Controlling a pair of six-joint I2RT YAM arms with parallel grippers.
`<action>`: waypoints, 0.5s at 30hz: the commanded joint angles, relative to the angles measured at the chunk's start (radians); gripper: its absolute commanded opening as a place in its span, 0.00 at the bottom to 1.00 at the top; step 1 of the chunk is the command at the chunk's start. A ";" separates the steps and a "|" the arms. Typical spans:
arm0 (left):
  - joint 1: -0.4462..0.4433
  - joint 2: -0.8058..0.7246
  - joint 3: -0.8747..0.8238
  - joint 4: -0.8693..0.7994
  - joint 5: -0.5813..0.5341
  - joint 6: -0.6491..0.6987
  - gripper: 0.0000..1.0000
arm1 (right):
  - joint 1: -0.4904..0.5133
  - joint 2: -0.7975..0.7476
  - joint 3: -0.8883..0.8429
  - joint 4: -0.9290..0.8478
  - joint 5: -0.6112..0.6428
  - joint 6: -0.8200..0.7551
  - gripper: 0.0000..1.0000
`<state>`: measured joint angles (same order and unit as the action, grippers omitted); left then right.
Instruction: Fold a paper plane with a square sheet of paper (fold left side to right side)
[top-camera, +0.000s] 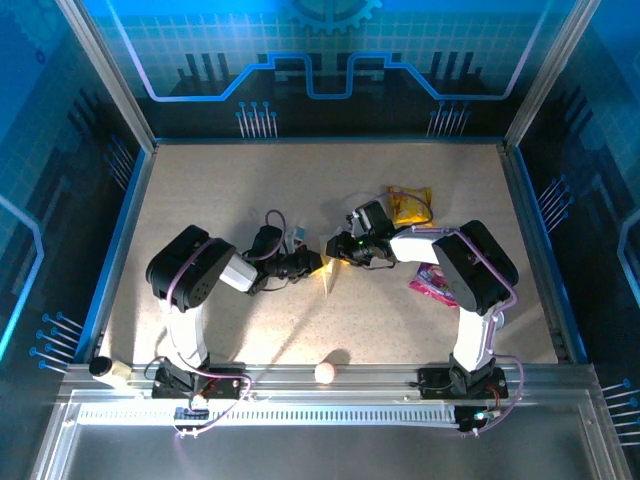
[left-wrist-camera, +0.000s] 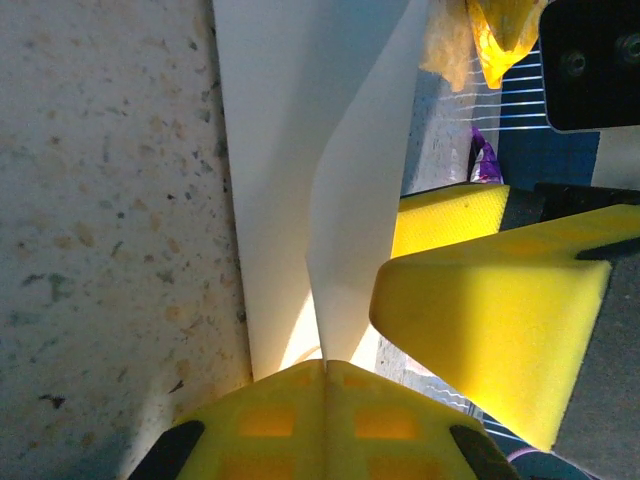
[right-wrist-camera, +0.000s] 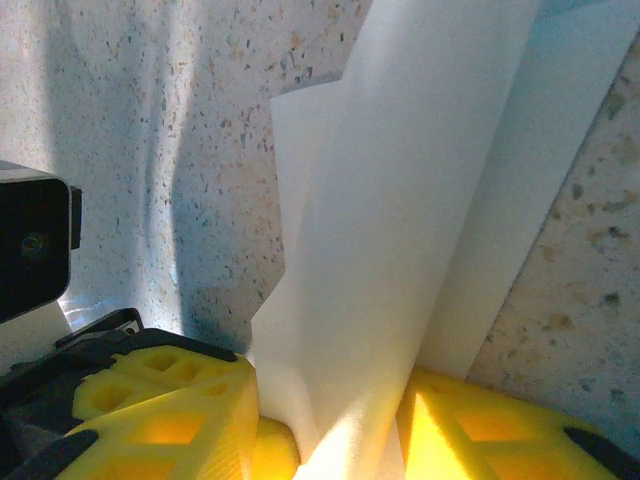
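Smooth white square sheet of paper (left-wrist-camera: 300, 150), creased lengthwise, stood on edge at the centre of the speckled table (top-camera: 400, 330).
The left gripper (left-wrist-camera: 325, 378) had its ribbed yellow pads pressed together on the sheet's edge. The right gripper (right-wrist-camera: 330, 440) had its fingers apart astride the fold, their tips in view. A crinkled yellow snack packet (top-camera: 410, 205) lay at upper right.

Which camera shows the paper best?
The right wrist view: the paper spreads across the frame, with its folded layers and edges plain to see. The left wrist view shows it as a narrower strip standing on edge. The top view shows just a thin sliver.
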<state>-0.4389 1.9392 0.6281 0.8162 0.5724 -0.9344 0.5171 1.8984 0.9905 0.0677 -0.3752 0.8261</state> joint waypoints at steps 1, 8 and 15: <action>-0.006 0.007 0.005 -0.086 -0.052 0.059 0.05 | 0.018 0.034 -0.003 -0.092 0.028 -0.025 0.42; -0.002 -0.014 -0.001 -0.120 -0.066 0.085 0.03 | 0.018 0.041 0.002 -0.095 0.027 -0.027 0.42; 0.005 -0.028 -0.020 -0.128 -0.072 0.093 0.02 | 0.018 0.044 0.000 -0.092 0.030 -0.026 0.42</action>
<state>-0.4416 1.9205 0.6323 0.7700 0.5468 -0.8825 0.5186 1.9003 0.9955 0.0597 -0.3752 0.8185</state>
